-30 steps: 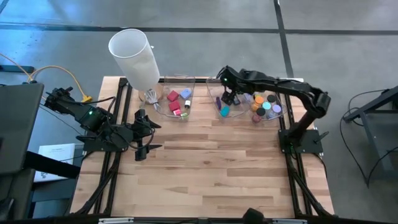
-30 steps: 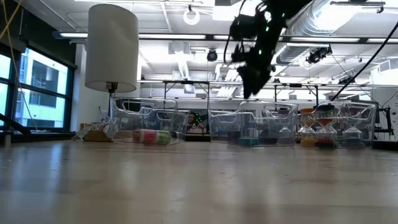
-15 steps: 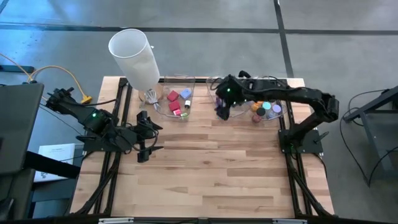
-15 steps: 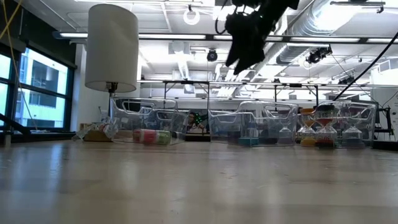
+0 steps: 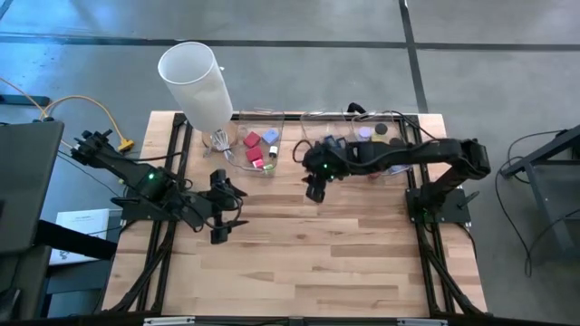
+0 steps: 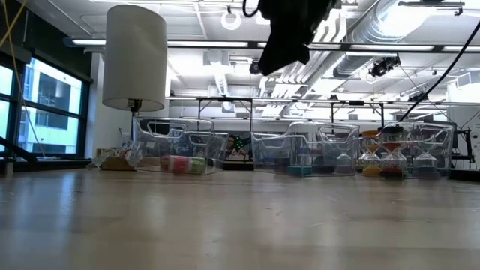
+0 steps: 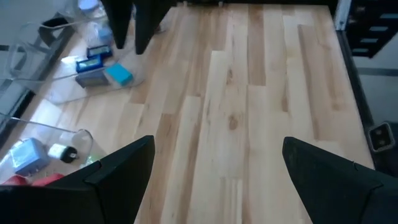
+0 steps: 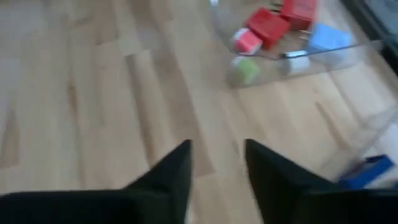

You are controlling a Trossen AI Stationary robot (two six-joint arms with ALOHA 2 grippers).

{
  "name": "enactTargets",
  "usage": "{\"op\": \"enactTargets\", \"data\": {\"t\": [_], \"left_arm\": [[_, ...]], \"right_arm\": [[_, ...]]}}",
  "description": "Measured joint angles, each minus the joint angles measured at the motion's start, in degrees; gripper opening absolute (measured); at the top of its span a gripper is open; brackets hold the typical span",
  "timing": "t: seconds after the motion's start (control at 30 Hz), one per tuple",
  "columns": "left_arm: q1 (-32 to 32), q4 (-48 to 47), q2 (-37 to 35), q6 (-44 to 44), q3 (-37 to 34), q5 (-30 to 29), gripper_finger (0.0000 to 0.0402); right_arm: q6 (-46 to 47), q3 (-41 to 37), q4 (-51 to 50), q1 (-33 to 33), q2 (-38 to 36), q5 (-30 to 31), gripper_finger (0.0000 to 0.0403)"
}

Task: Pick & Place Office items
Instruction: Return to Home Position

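Over the light wooden table (image 5: pixel 308 263), the right gripper (image 5: pixel 314 188) and the left gripper (image 5: pixel 225 208) hang empty.
The right one's fingers are parted on nothing, just before the clear plastic bins (image 5: pixel 234 156); the left one's gape wide. In the left bin lie red, pink and lavender blocks (image 5: pixel 254 142), in the right bin coloured round discs (image 5: pixel 365 133).

Grey floor (image 5: pixel 299 54), ceiling ducts (image 6: pixel 405 22)

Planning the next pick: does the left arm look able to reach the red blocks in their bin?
Probably yes. The left gripper is open near the clear bin, bare table between; the red blocks lie uncovered in it, and the right gripper is off to one side.
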Motion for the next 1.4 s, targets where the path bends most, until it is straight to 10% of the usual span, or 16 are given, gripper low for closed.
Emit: {"op": "enactTargets", "data": {"t": [0.17,0.57,0.97,1.4], "left_arm": [[-0.1,0.6,0.4,-0.7,0.0,2.6,0.0344],[0.5,6.4,3.5,-0.1,0.1,-0.7,0.0333],[0.2,3.2,2.1,-0.2,0.1,-1.7,0.0018],[2.6,-12.6,-13.3,-3.4,0.1,-5.3,0.0001]], "right_arm": [[1.1,0.0,-0.5,3.4,0.0,-0.1,0.0021],[9.2,0.0,-3.9,13.8,0.0,7.2,0.0003],[11.6,0.0,-12.3,23.6,-1.9,10.1,0.0003],[2.0,-2.6,-13.1,33.0,-17.5,15.4,0.0004]]}}
